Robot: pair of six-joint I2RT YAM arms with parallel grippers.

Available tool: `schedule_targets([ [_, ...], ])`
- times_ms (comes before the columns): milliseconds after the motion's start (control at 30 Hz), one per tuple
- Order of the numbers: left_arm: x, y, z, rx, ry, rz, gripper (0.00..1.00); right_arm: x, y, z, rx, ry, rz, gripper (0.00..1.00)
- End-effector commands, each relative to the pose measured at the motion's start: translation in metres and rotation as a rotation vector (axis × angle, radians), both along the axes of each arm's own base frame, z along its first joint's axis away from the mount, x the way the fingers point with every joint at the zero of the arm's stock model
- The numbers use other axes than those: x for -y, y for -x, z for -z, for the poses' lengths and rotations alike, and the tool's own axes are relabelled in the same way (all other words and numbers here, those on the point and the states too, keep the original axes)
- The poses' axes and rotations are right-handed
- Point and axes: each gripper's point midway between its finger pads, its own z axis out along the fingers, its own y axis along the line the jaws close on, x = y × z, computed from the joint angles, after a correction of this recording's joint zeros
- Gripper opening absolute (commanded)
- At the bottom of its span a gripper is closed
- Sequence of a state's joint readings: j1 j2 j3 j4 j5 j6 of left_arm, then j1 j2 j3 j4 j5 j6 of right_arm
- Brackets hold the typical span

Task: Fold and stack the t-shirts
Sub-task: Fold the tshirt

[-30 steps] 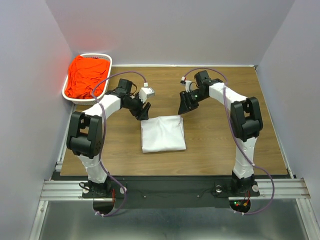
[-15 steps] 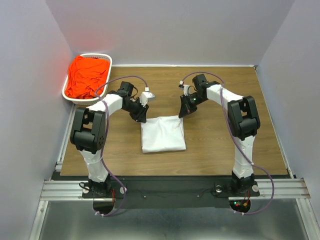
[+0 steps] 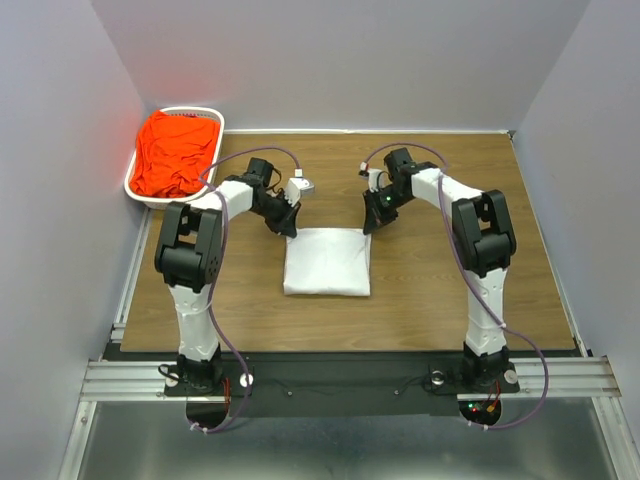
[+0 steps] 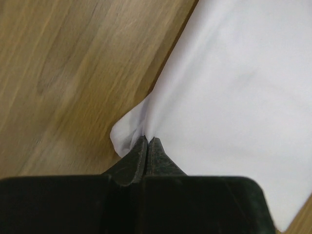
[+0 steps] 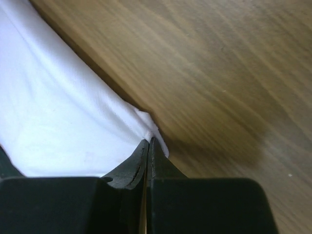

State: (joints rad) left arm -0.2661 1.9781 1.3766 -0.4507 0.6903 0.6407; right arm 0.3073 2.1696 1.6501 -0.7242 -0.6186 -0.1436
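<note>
A folded white t-shirt [image 3: 327,262] lies as a flat rectangle on the wooden table, in the middle. My left gripper [image 3: 290,228] is shut on its far left corner; the left wrist view shows the white t-shirt [image 4: 234,92] pinched between the black fingertips [image 4: 139,151]. On the far right corner my right gripper [image 3: 368,226] is shut the same way, and in the right wrist view the white t-shirt [image 5: 63,122] bunches at the fingertips [image 5: 141,152]. An orange-red t-shirt [image 3: 175,152] lies crumpled in the white basket [image 3: 141,196] at the far left.
The wooden table [image 3: 450,290] runs to grey walls behind and at both sides. The basket stands on the table's far left corner. Both arm bases sit on the metal rail [image 3: 340,378] at the near edge.
Both grippers have closed on the far corners of the white t-shirt, and both arms have drawn in over those corners. The shirt's far edge has shifted slightly.
</note>
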Motion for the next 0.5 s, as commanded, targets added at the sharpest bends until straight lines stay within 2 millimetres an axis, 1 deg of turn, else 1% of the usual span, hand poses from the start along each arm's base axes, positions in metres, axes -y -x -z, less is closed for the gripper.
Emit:
schedule_targets([
  [0,-0.001,-0.026,0.008,0.015,-0.008,-0.051,0.0,0.017,-0.029,0.021,0.085,0.117,0.026,0.01],
  [100,-0.001,-0.039,0.012,0.025,-0.015,-0.085,0.0,0.022,-0.039,0.027,0.111,0.154,0.042,0.01],
  [167,-0.002,-0.046,0.014,0.029,-0.019,-0.099,0.0,0.029,-0.05,0.031,0.145,0.196,0.061,0.0],
  [233,-0.002,-0.054,0.01,0.052,-0.02,-0.125,0.01,0.034,-0.065,0.026,0.193,0.228,0.083,0.01],
  [267,-0.003,-0.058,0.006,0.063,-0.014,-0.133,0.04,0.036,-0.071,0.026,0.208,0.241,0.089,0.01],
  [300,-0.002,-0.06,0.001,0.068,-0.007,-0.144,0.13,0.038,-0.084,0.015,0.252,0.257,0.107,0.01],
  [333,-0.001,-0.064,-0.009,0.088,0.005,-0.152,0.19,0.039,-0.09,0.01,0.271,0.265,0.115,0.01],
  [367,0.0,-0.066,-0.017,0.101,0.021,-0.158,0.25,0.04,-0.097,0.003,0.292,0.267,0.126,0.08],
  [400,-0.001,-0.068,-0.026,0.116,0.037,-0.168,0.34,0.04,-0.102,-0.008,0.315,0.262,0.14,0.15],
  [433,-0.001,-0.07,-0.045,0.141,0.063,-0.182,0.38,0.038,-0.106,-0.02,0.331,0.246,0.158,0.25],
  [467,0.0,-0.07,-0.056,0.152,0.084,-0.194,0.41,0.037,-0.106,-0.029,0.34,0.233,0.168,0.43],
])
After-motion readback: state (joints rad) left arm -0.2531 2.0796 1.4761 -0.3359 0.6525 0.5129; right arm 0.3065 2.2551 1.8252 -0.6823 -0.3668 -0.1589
